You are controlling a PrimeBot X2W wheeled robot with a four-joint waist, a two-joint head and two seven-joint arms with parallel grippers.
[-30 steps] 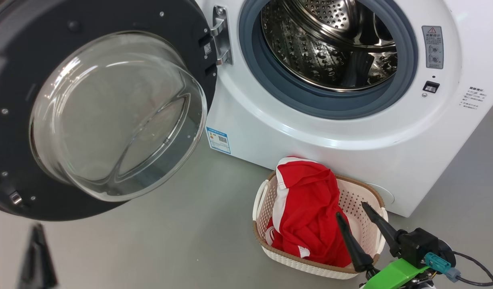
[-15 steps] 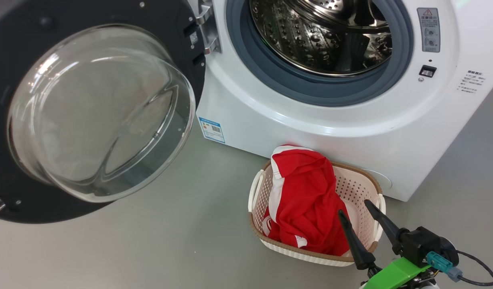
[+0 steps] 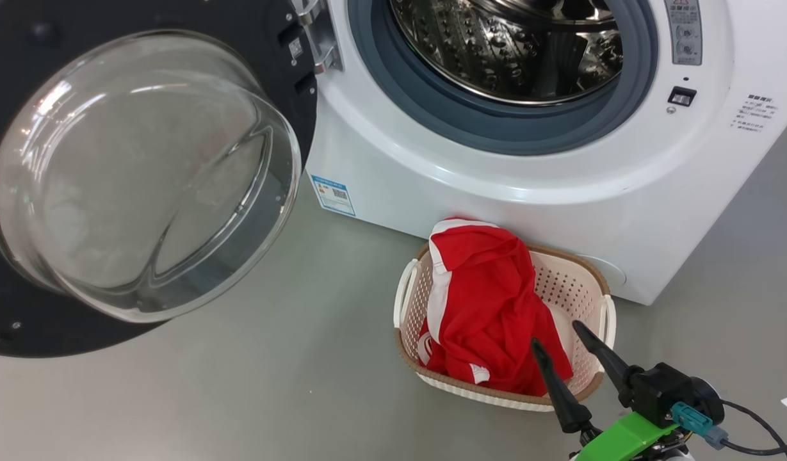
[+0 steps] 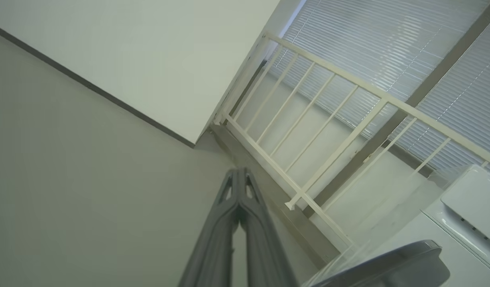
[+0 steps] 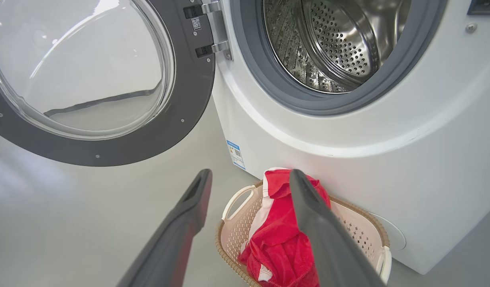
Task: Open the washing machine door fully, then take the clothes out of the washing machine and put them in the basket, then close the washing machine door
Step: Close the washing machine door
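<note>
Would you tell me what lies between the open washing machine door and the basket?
Only bare grey floor separates door and basket, per the head view.

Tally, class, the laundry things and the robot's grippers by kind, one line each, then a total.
Washing machine: 1
Washing machine door: 1
Basket: 1
Red clothes heap: 1
Grippers: 2, left gripper and right gripper
Total: 6
</note>
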